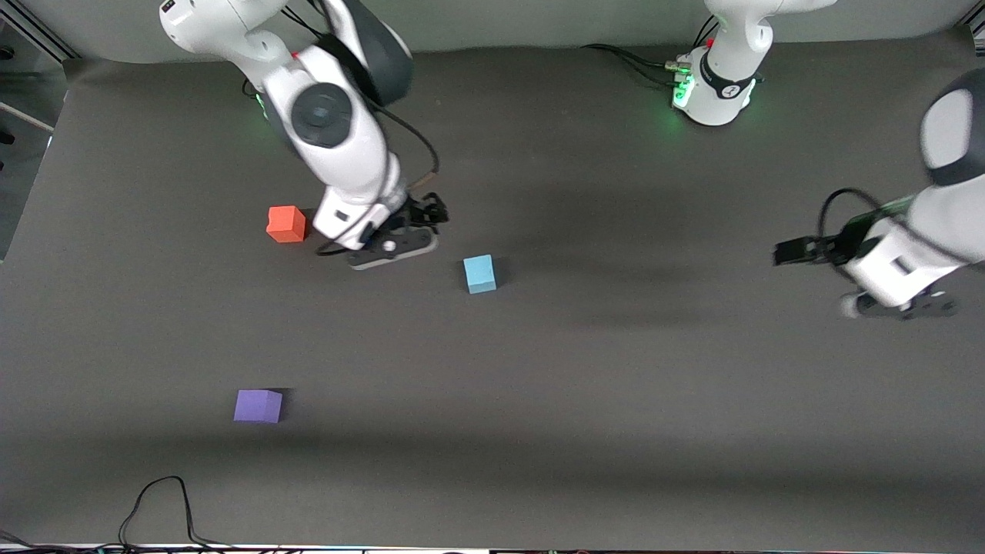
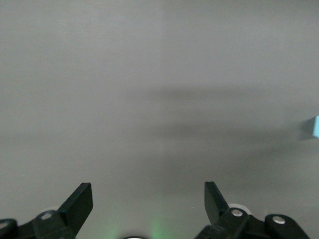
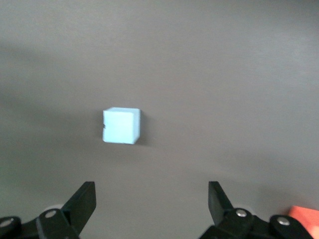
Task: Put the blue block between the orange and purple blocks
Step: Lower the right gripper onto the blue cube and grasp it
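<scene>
The purple block (image 1: pixel 258 405) lay toward the right arm's end of the table, nearest the front camera of the three cubes. The orange block (image 1: pixel 286 224) sat well apart from it, farther from that camera, with bare mat between the two — the slot the task called for was unfilled.

The right gripper (image 1: pixel 388 248) hung just beside the orange block, over the mat between that cube and the blue block (image 1: pixel 479 274). Its fingers (image 3: pixel 82 201) stood wide apart and gripped nothing. In the right wrist view the blue block (image 3: pixel 120 125) rested flat on the mat ahead of the open fingers, not between them, and a corner of the orange block (image 3: pixel 304 214) showed at the frame's edge.

The blue block sat near the middle of the table, a little nearer the front camera than the orange one and off toward the left arm's end — outside the line between orange and purple.

The left gripper (image 1: pixel 793 251) waited over the mat at the left arm's end, well apart from all three cubes, its fingers (image 2: pixel 79 201) apart and empty; only a sliver of the blue block (image 2: pixel 316 126) reached the left wrist view.

By this showing nothing was done yet: the grasp, the carry and the placing all seemed left, with the right arm looking best placed for them.
</scene>
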Robot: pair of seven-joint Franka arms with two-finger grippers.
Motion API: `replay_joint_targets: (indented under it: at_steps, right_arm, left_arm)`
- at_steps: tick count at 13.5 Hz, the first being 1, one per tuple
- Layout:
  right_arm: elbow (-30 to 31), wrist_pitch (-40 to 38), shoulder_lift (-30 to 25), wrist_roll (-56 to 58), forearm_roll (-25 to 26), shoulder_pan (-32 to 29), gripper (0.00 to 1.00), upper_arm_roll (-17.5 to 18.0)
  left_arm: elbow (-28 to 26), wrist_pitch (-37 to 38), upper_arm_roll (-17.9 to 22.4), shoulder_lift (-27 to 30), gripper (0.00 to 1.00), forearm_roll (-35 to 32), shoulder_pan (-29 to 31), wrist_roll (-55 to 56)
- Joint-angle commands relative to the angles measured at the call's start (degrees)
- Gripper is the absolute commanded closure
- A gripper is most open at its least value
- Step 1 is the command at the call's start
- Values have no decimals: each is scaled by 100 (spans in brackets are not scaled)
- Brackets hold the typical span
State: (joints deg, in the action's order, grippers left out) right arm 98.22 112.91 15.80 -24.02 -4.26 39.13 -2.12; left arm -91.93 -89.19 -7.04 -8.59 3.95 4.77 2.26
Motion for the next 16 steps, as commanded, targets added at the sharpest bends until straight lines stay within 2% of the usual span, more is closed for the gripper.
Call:
replay_joint_targets:
  at_steps: [1, 6, 9, 11, 13, 16]
  right_arm:
    - [-32, 624, 475, -567, -22, 287, 0, -78]
    - [65, 1785, 1301, -1123, 31, 736, 0, -96]
    - [521, 2619, 1531, -1123, 57, 806, 0, -105]
    - [706, 2945, 1636, -1114, 66, 815, 0, -105]
    - [760, 3166, 1794, -1114, 66, 815, 0, -105]
    - [760, 3377, 1962, -1123, 66, 815, 0, -105]
  left_arm:
    - [-483, -82, -78, 551, 0, -236, 112, -287]
    - [-449, -55, -69, 842, 0, -263, 191, -410]
    - [-369, -46, 308, 938, 0, -254, -114, -552]
    - [-238, 23, 799, 930, 0, -263, -606, -499]
    - [130, 383, 854, 746, 0, -263, -652, -543]
    - [123, 384, 827, 727, 0, -289, -652, -464]
